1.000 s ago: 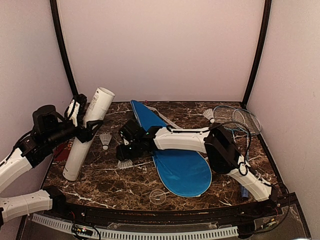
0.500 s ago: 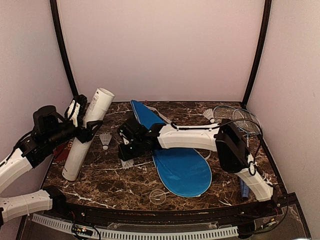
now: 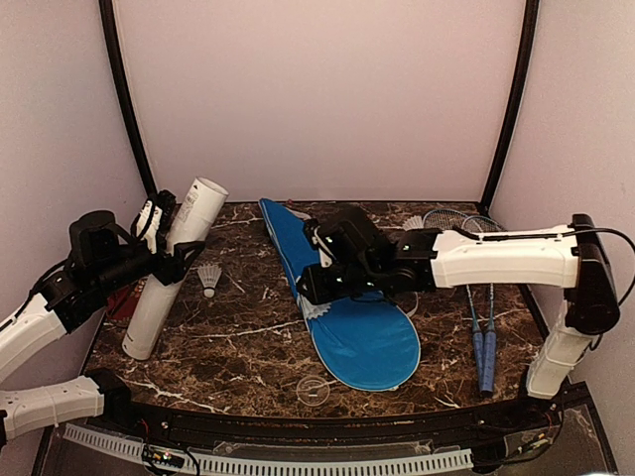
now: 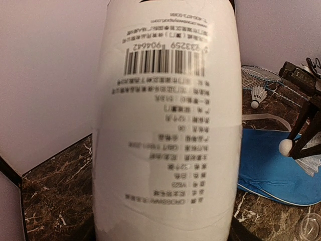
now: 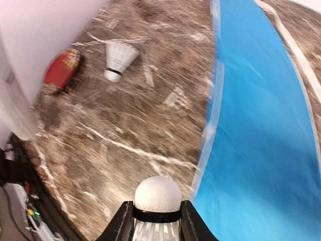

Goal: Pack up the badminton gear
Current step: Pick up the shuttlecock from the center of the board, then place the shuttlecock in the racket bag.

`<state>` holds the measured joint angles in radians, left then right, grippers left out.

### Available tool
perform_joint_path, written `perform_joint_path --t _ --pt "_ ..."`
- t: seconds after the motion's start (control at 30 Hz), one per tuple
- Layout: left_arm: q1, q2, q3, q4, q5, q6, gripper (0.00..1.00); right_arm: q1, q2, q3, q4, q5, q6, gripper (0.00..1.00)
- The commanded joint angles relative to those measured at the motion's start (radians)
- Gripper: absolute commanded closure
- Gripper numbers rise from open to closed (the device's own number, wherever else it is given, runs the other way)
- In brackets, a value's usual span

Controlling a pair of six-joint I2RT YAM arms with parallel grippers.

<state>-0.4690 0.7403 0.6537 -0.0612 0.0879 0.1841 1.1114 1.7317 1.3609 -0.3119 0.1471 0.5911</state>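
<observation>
Pinching a shuttlecock cork-forward in the right hand over the edge of the blue racket cover, with the long white tube, clamped by the left hand, leaning mouth-up well off to its left.

at your left the tube, a shuttlecock just right of it, racket cover in the middle, two rackets at your right

Top view high, looking down, forward; wrist views close, low; all share blue cover
</observation>
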Motion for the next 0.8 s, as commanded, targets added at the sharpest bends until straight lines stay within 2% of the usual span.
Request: perform_joint_path --t 0.0,0.2,0.47,0.6,0.77 --pt "0.003 -0.006 -0.006 0.032 -0.010 0.018 0.35 -0.029 -0.128 -0.182 -0.002 0.081 0.060 0.69" --pt "0.003 -0.001 -0.005 0.031 -0.007 0.018 0.35 -0.079 -0.229 -0.363 -0.028 0.079 0.096 0.70" --pt "0.003 -0.004 -0.006 0.031 -0.007 0.018 0.35 -0.085 -0.172 -0.422 -0.022 0.061 0.127 0.68" --pt "0.003 -0.004 -0.006 0.031 -0.005 0.018 0.35 -0.085 -0.146 -0.422 -0.030 0.036 0.139 0.58" --pt "0.003 -0.004 -0.005 0.031 -0.004 0.018 0.35 -0.088 -0.146 -0.402 -0.084 -0.008 0.131 0.39"
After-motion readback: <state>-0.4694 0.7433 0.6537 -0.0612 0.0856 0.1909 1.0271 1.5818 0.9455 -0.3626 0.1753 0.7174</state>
